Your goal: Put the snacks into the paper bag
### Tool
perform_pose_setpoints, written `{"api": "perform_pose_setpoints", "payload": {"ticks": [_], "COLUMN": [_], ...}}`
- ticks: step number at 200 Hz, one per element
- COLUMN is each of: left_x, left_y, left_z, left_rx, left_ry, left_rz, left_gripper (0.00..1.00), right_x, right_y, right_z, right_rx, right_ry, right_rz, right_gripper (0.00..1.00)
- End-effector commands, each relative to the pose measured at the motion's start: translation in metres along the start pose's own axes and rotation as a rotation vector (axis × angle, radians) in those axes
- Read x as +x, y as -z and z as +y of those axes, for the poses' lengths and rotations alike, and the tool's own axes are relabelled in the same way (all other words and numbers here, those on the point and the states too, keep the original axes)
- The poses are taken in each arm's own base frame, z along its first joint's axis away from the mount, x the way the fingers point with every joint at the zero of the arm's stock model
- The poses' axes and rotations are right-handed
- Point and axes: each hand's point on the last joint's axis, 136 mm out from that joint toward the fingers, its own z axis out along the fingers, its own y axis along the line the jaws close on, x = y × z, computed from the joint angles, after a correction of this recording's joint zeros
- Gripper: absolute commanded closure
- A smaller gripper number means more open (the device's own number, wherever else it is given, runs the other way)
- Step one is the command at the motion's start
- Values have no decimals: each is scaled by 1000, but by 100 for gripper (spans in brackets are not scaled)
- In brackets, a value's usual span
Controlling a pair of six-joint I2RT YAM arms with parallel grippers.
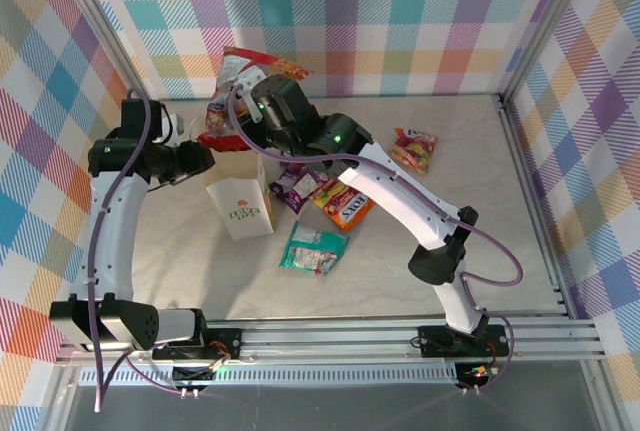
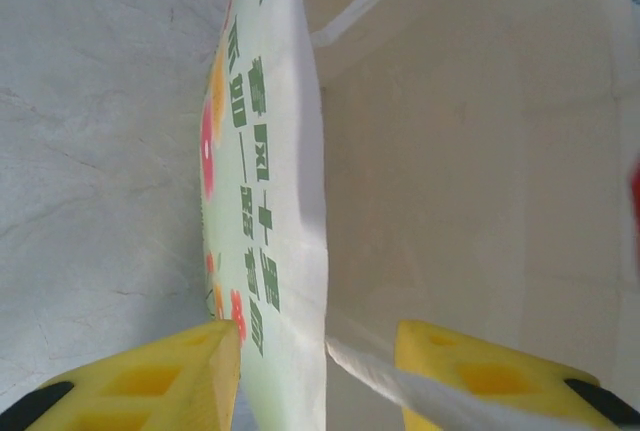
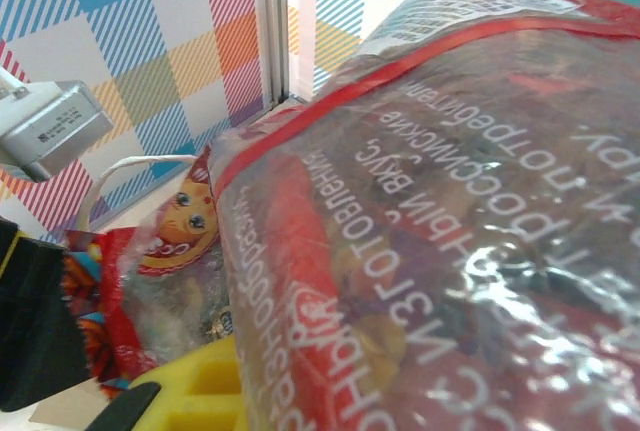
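Left gripper (image 2: 322,346) straddles the left wall of the paper bag (image 1: 243,206), jaws parted and clamping nothing. The bag stands upright on the bench (image 1: 480,241). Right gripper (image 1: 243,86), jaws pinched on the large red packet (image 1: 254,63), holds it over the bag's far rim, and the teal-green packet (image 1: 313,248) lies right of the bag

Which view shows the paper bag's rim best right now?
Left wrist: the paper bag has its rim edge-on between the spread fingers of the left gripper, inside visible on the right. Top external shows the whole bag, mouth partly under the arms. Right wrist has the large red packet in front.
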Motion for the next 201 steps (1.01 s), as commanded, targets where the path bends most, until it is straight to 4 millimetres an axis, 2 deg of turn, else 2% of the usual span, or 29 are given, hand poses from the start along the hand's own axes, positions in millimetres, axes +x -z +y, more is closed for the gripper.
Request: {"api": "perform_pose_setpoints", "payload": {"ticks": [1,45,87,109,145,176,201], "left_x": [-9,-12,-25,-33,-46,-51,-53], "left_y": [23,31,40,39,31,20,14], "left_z": [-9,-7,-11,-13,-13,-12,-11], "left_rx": [33,19,31,41,40,32,28], "left_ry": [-32,-35,-6,19,51,66,65], "left_rz": [-72,-112,-195,-220,-240,-224,-217], "left_gripper": [55,52,51,51,53,62,79], "right_x": [-59,-64,-67,-64,-64,-67,-68], "right_y": [25,28,26,22,20,22,23], "right_z": [-2,-4,10,17,14,9,8], "right_rx": [17,43,26,23,61,88,104], "right_ry": [-22,13,56,93,127,152,178], "right_rz": [-206,-227,-244,-238,-237,-242,-246], "right_gripper": [100,100,100,100,100,100,100]}}
